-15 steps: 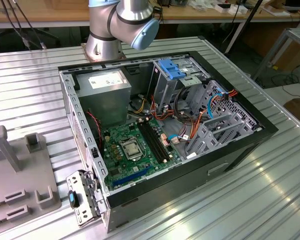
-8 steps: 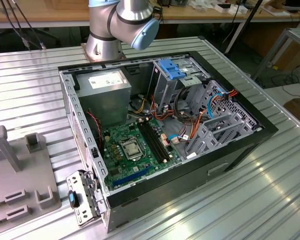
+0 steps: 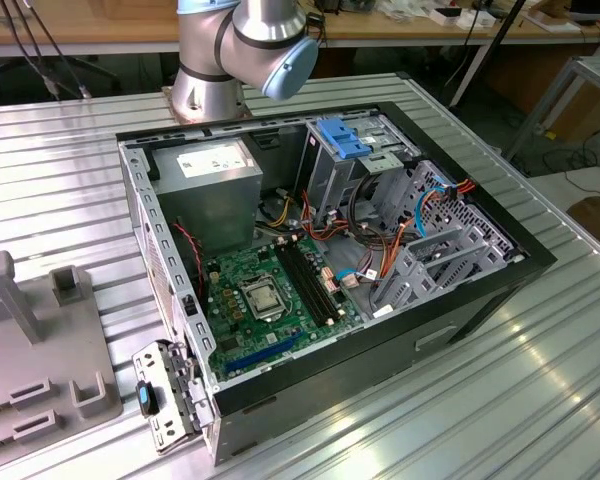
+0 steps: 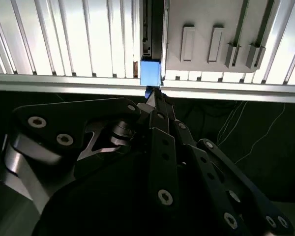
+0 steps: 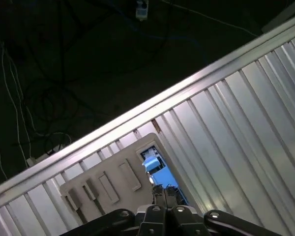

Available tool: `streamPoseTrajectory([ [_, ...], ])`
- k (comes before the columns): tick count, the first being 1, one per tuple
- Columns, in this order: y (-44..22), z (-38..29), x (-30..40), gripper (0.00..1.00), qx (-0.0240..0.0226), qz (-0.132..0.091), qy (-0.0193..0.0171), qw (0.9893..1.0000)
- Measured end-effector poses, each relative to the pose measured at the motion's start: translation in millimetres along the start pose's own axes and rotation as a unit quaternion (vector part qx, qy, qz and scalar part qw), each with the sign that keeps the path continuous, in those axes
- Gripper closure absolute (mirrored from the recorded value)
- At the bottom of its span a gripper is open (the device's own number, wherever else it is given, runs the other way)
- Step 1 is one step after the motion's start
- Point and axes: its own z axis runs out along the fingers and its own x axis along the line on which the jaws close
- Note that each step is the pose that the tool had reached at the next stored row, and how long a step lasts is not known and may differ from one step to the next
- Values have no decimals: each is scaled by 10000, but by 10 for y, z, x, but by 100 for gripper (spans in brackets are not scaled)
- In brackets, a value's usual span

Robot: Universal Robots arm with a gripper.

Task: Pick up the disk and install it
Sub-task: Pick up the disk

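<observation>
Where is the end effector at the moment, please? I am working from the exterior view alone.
Observer: In the second wrist view the end effector points at the blue end of the disk.
Operator: Thank you. Where does the disk sit?
Observer: In both wrist views it sits in a slot of a grey fixture on the ribbed metal table.
Operator: Is that slot near the table's edge?
Observer: Yes, in the first wrist view the disk's blue end lies close to the edge rail.
</observation>
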Motion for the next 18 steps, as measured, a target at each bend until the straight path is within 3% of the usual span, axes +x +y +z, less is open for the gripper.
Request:
streamPoseTrajectory([
  [3,1,0,0,89,-7,-313,15,9995],
  [5,1,0,0,89,-14,-728,36,9973],
  [7,1,0,0,89,-17,-903,45,9959],
  [9,0,0,0,89,-20,-1112,58,9938],
  [11,1,0,0,89,-23,-1373,75,9905],
  [12,0,1,0,89,-23,-1450,82,9894],
  [15,-2,7,-1,89,4,-1592,140,9871],
  [18,-2,18,-1,89,4,-1919,158,9813],
])
